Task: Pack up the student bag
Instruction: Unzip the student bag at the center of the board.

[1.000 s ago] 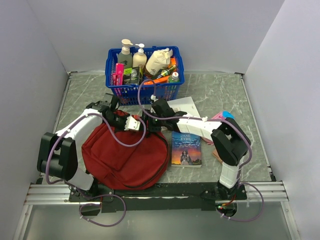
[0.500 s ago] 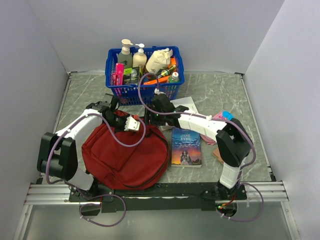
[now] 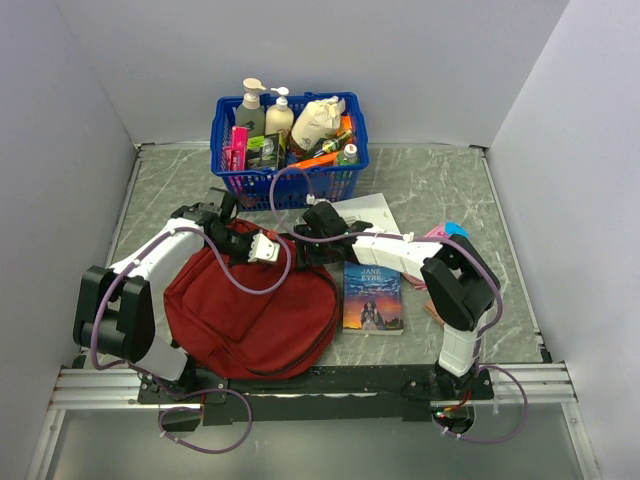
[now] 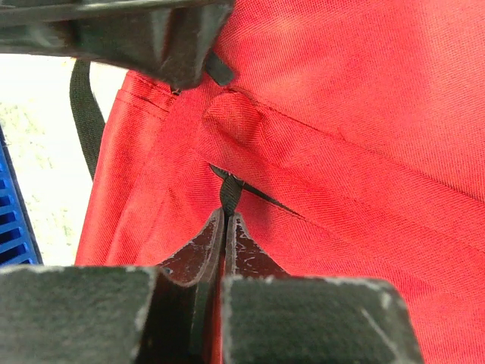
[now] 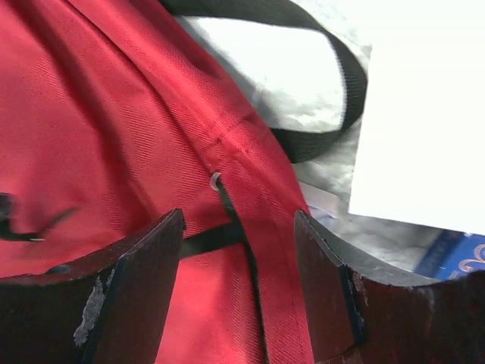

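Red bag (image 3: 250,310) lies flat — left gripper (image 4: 226,218) pinches its black tab (image 4: 229,191), right gripper (image 5: 239,231) hangs open over the fabric.

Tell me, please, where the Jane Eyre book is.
In the top view, the Jane Eyre book lies flat just right of the student bag.

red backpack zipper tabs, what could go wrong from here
1. The left fingers pinch only the tip of a thin black pull tab on the dark-red fabric backpack; a tug could slip it free.
2. The open right fingers straddle a second black tab over loose fabric; closing may catch cloth instead.
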